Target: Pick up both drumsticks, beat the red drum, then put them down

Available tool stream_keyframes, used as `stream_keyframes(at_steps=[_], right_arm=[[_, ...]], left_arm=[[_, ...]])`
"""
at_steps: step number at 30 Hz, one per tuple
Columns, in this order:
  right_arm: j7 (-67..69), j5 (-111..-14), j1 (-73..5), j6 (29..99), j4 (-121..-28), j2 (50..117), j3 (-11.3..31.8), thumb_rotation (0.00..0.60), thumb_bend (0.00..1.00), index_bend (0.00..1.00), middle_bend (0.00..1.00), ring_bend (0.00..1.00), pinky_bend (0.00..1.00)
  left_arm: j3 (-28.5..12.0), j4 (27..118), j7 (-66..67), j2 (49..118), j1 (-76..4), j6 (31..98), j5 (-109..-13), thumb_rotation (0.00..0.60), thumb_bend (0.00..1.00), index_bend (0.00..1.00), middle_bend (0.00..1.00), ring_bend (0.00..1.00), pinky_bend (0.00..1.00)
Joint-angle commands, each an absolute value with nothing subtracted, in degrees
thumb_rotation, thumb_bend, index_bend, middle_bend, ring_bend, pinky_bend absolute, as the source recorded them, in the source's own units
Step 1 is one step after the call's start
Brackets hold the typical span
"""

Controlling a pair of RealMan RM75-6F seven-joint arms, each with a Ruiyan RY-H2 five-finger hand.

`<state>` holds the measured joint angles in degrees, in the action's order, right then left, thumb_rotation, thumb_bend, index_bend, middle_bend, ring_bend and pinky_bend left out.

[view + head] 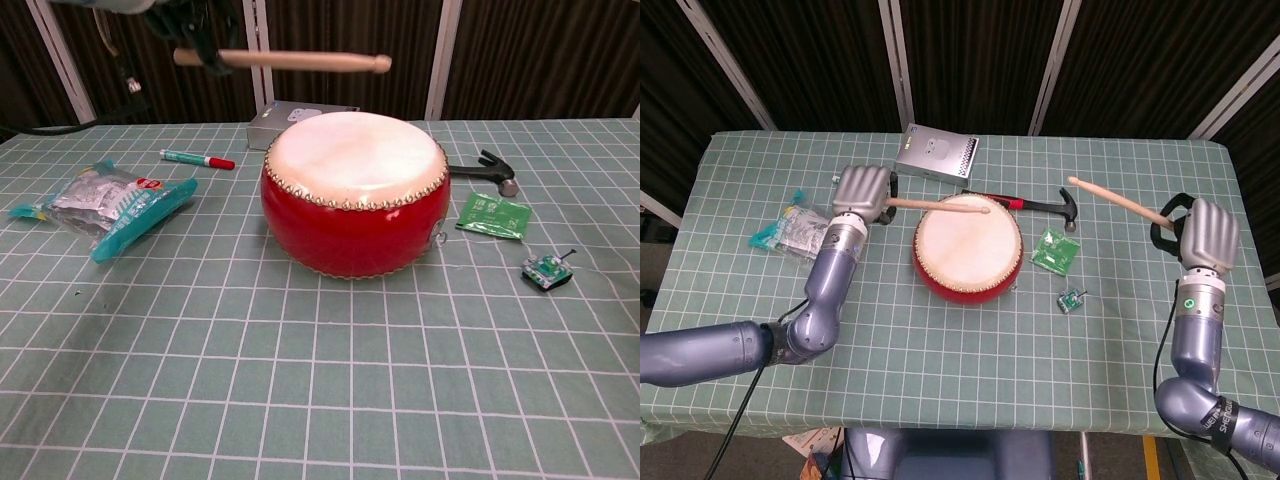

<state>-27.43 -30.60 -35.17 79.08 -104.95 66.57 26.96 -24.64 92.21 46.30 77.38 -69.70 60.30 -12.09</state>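
The red drum (968,248) (355,192) with its pale skin stands mid-table. My left hand (862,191) (196,32) grips a wooden drumstick (940,204) (300,61), held level above the drum's far-left edge, clear of the skin. Off to the right, my right hand (1206,234) holds the other drumstick (1118,200) raised high, its tip pointing up and left toward the hammer. The chest view does not show the right hand or its stick.
A hammer (1045,205) (482,168) lies behind the drum. A grey box (935,154), a red-capped marker (196,158), a snack packet (792,229) (105,205), a green sachet (1054,250) and a small circuit board (1072,299) lie around it.
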Motion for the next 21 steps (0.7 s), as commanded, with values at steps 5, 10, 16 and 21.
stream_keyframes(at_steps=[5,10,16,21], right_arm=[[-25.86,-33.25,-35.18,78.6,-104.92,66.99,26.54,0.6,0.52,0.93,1.0,1.0,1.0],[-26.23,-33.7,-36.09,77.58,-104.69,67.7,26.2,0.6,0.52,0.93,1.0,1.0,1.0],[-26.92,-34.55,-37.57,77.26,-105.27,69.46,25.81,0.6,0.52,0.93,1.0,1.0,1.0],[-28.29,-34.63,-39.05,77.65,-105.16,71.39,25.53,0.6,0.52,0.93,1.0,1.0,1.0]], left_arm=[[-24.26,103.14,20.95,71.47,-52.4,67.89,-38.06,0.6,0.59,0.8,1.0,1.0,1.0],[-21.45,105.1,16.54,67.91,-47.38,67.04,-41.1,0.6,0.59,0.8,1.0,1.0,1.0],[-20.24,106.05,11.43,66.06,-43.55,66.67,-43.59,0.6,0.59,0.8,1.0,1.0,1.0],[-19.72,107.76,6.83,64.48,-40.11,67.49,-45.76,0.6,0.59,0.8,1.0,1.0,1.0]])
